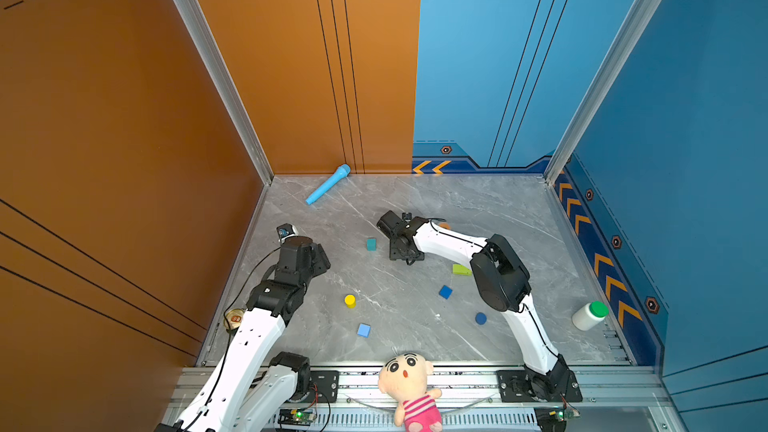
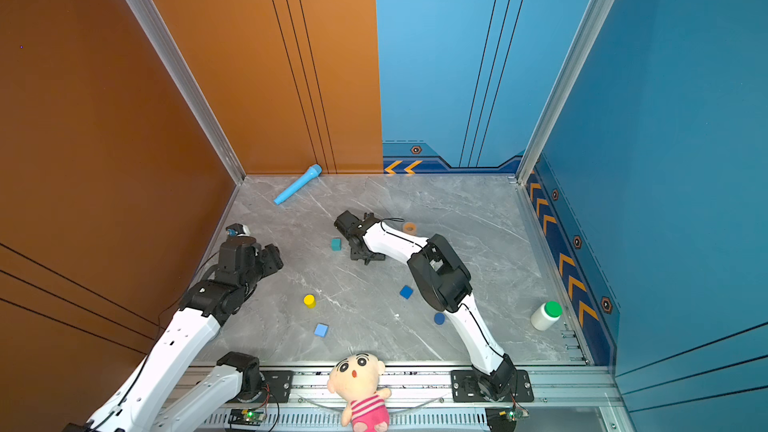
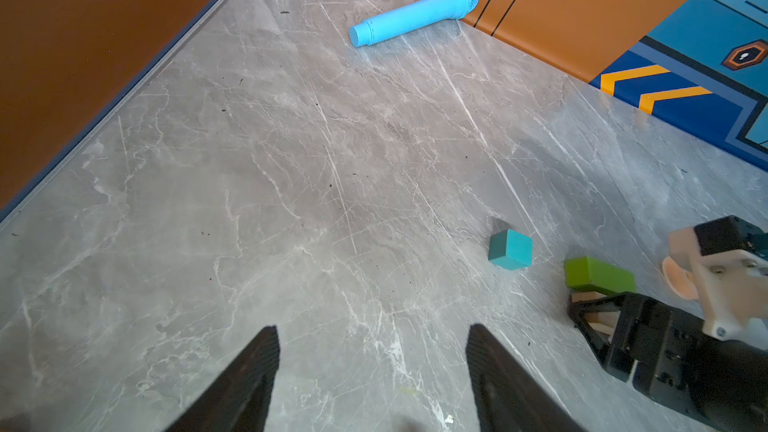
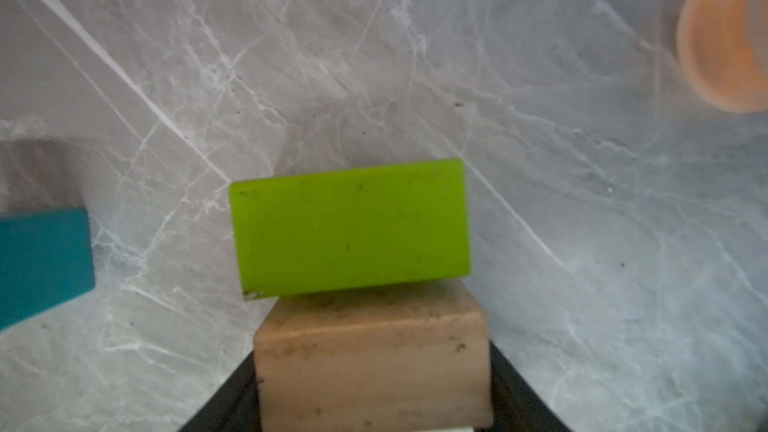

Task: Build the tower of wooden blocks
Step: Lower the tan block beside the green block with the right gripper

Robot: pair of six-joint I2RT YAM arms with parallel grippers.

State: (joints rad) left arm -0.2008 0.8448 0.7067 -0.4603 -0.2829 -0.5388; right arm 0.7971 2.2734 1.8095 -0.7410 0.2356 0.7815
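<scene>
Snugly, tan brick (image 4: 370, 351) in right tool (image 4: 374, 392), lime brick (image 4: 351, 228) beyond

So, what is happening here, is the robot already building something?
The right gripper has its jaws around a tan brick. A lime green brick lies right against it; whether it sits on top, I cannot tell. The left gripper hangs open over the table. The teal cube, yellow cylinder and light blue cube lie loose, not stacked.
</scene>
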